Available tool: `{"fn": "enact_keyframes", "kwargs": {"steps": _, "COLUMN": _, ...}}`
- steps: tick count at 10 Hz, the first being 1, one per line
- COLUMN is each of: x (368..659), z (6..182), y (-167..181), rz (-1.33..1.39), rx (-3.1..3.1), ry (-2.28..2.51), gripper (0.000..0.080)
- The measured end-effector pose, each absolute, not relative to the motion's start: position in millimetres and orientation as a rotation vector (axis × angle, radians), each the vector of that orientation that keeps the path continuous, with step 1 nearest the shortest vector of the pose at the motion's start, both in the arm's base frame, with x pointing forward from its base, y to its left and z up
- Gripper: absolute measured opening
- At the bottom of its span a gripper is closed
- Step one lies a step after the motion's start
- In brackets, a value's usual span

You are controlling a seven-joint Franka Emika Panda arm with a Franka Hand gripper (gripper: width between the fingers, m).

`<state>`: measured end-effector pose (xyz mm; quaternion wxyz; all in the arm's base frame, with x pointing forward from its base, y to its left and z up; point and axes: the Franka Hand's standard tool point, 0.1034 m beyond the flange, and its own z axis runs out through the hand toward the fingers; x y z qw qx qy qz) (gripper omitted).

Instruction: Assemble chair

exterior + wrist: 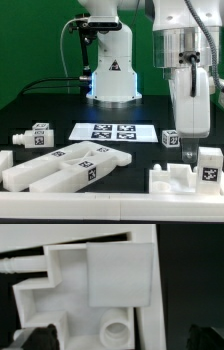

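Chair piece (110, 280), blocky white plastic | off the marker board (115, 131), exterior view's right | likely light, rigid, slick; take by flat side walls | gripper (190, 150) spread wide, empty, above it

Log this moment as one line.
step: chair assembly | tool: open, over white chair piece | grasp: none | other bars: loose, exterior view's left

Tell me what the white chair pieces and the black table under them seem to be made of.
The chair pieces look like matte white plastic: blocky moulded shapes, even colour, no grain, dull shading without glare. The table is black, flat and mostly dull; board, mat or cloth cannot be told.
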<state>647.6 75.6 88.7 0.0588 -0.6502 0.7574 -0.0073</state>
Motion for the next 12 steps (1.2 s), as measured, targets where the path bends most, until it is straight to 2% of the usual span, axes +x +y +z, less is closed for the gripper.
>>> {"fn": "enact_keyframes", "kwargs": {"steps": 3, "x": 639.6, "z": 87.4, "y": 53.5, "rz": -0.032, "rx": -2.279, "ry": 1.996, "gripper": 0.0648}}
{"fn": "enact_keyframes", "kwargs": {"steps": 12, "x": 639.3, "z": 87.5, "y": 52.9, "rz": -0.033, "rx": -2.291, "ry": 1.983, "gripper": 0.0648}}
